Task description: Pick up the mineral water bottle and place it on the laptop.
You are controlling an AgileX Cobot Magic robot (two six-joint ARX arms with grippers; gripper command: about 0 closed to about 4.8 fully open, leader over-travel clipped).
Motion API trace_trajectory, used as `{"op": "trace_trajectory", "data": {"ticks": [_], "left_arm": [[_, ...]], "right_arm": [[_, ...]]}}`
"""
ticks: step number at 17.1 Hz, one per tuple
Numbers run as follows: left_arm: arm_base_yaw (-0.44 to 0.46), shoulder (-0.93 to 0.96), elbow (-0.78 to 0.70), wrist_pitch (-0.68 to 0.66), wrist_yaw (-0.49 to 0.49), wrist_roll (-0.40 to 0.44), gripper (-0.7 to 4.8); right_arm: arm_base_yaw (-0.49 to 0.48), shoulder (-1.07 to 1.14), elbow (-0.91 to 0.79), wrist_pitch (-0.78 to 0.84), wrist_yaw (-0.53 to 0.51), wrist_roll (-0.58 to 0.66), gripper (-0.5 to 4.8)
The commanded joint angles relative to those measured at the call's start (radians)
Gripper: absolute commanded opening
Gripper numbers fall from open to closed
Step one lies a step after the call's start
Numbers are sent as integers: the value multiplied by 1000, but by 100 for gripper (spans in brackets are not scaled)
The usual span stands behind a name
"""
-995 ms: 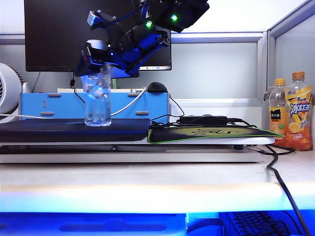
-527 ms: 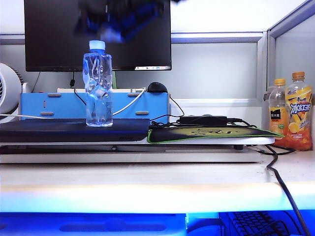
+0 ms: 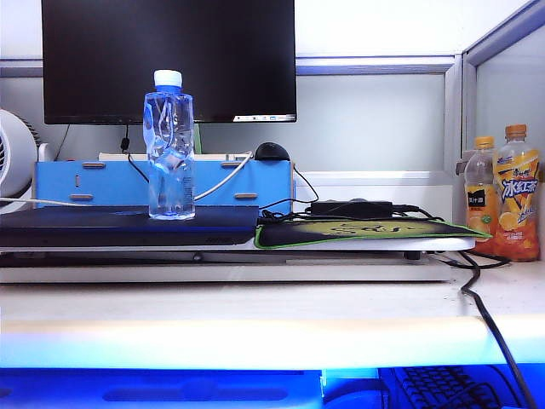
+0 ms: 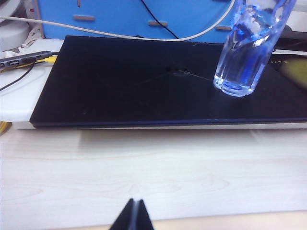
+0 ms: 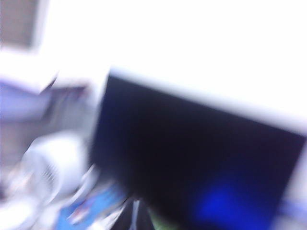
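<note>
While standing upright on the laptop (image 3: 128, 227), mineral water bottle (image 3: 169, 149) sitting well apart from both grippers. Left gripper (image 4: 134, 215) resting closed over the desk (image 4: 153, 177). Right gripper (image 5: 135, 214) appearing closed, blurring badly, facing the monitor (image 5: 192, 163).

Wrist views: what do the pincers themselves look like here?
Little shows. The left pincer is a black, pointed pair of tips pressed together, plain, no markings or cables visible. The right pincer is a dark, badly blurred tip pair. Neither arm appears in the exterior view.
</note>
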Motion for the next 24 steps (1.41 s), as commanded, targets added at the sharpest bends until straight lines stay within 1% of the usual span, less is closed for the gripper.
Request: {"op": "trace_trajectory", "data": {"ticks": [1, 3, 5, 6, 7, 10, 12, 14, 16, 18, 20, 21, 23, 24], "left_arm": [[0, -2, 0, -6, 6, 1, -2], [0, -2, 0, -6, 6, 2, -2], [0, -2, 0, -6, 6, 2, -2], [0, -2, 0, -6, 6, 2, -2], [0, -2, 0, -6, 6, 2, -2], [0, -2, 0, -6, 6, 2, -2], [0, -2, 0, -6, 6, 2, -2], [0, -2, 0, -6, 6, 2, -2], [0, -2, 0, -6, 6, 2, -2], [0, -2, 0, -6, 6, 2, -2], [0, -2, 0, -6, 6, 2, -2], [0, -2, 0, -6, 6, 2, -2], [0, -2, 0, -6, 6, 2, -2], [0, -2, 0, -6, 6, 2, -2]], "right_arm": [[1, -184, 3, -133, 68, -35, -4], [1, -328, 3, -230, 98, -55, -4], [1, -466, 3, -363, 101, -55, -4], [1, -521, 3, -431, 120, -55, -5], [1, -571, 3, -512, 160, -55, -5], [0, -684, 3, -769, 344, -55, -4], [0, -729, -1, -946, 413, -47, -4], [5, -746, -5, -1106, 452, 2, -4], [5, -758, -43, -1162, 532, 3, -4], [5, -779, -130, -1136, 524, 23, -4], [3, -801, -248, -1020, 501, 33, -4], [3, -826, -334, -911, 500, 21, -4], [0, -895, -534, -666, 451, -4, -4], [-11, -961, -724, -458, 422, -5, -3]]}}
